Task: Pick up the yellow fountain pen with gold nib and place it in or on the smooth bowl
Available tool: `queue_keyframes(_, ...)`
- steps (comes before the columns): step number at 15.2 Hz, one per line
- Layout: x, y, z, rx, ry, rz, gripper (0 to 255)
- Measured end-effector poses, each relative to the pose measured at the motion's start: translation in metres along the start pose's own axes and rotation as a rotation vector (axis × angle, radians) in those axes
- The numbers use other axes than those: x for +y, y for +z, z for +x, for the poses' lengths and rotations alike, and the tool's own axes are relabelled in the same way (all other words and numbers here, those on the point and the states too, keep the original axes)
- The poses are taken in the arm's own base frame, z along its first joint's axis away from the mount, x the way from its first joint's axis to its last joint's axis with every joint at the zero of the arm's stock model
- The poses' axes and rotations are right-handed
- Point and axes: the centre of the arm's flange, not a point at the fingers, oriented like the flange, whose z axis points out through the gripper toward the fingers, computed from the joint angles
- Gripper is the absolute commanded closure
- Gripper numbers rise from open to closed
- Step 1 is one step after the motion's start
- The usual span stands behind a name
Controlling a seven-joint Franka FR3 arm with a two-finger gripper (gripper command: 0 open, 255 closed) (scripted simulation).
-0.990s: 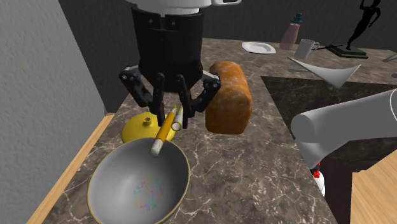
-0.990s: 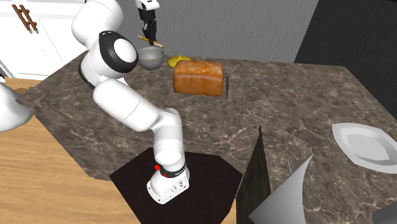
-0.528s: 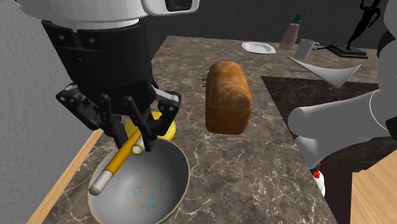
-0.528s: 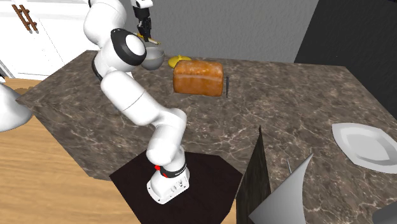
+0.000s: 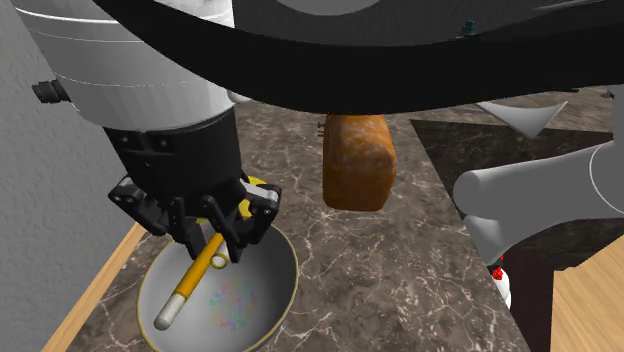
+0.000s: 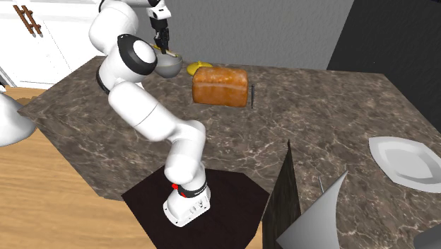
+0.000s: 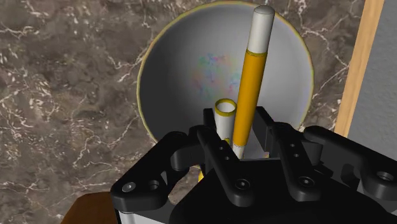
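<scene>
End effector: your all-black end effector point(image 5: 213, 236) hangs directly over the bowl, with its two fingers clamped on the lower part of the pen.
Pen: the yellow pen point(image 7: 250, 79) is off the bench and held at a slant. Its white far end tilts up above the bowl. You cannot tell whether the lower end touches the bowl's inner wall.
Small part: a short white tube with a yellow ring point(image 7: 224, 113) sits just beside the pen at the fingers. You cannot tell what it is.
Bowl: the smooth grey bowl point(image 5: 268, 285) has a thin yellow rim and a faint rainbow patch at its bottom. It stands upright on the bench, near the wooden edge.
Bench: you see a dark brown marbled bench point(image 5: 390, 270) with a light wooden strip point(image 5: 95, 290) running along the side by the bowl.
Loaf: a brown bread loaf point(image 5: 357, 165) stands on the bench, apart from the bowl, toward the shoulder view's right.
Yellow object: a low yellow object point(image 6: 192, 68) lies between bowl and loaf in the second exterior view.
Arm: the white arm point(image 6: 141, 106) rises from its black stand point(image 6: 233, 194) and bends over toward the bowl.
Plate: a white plate point(image 6: 406, 159) lies well apart from the bowl, at the second exterior view's right.
</scene>
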Motion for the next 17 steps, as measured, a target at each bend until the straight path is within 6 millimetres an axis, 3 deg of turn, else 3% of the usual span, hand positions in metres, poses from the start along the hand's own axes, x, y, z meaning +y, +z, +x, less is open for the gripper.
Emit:
queue_keyframes(6,0.001,0.029,0.000,0.000,-0.001,0.000,255)
queue_keyframes(12,0.001,0.032,0.000,0.000,-0.001,0.001,255)
queue_keyframes(13,0.001,0.032,0.000,0.000,-0.001,0.001,0)
queue_keyframes(17,0.001,0.032,0.000,0.000,0.000,0.001,0)
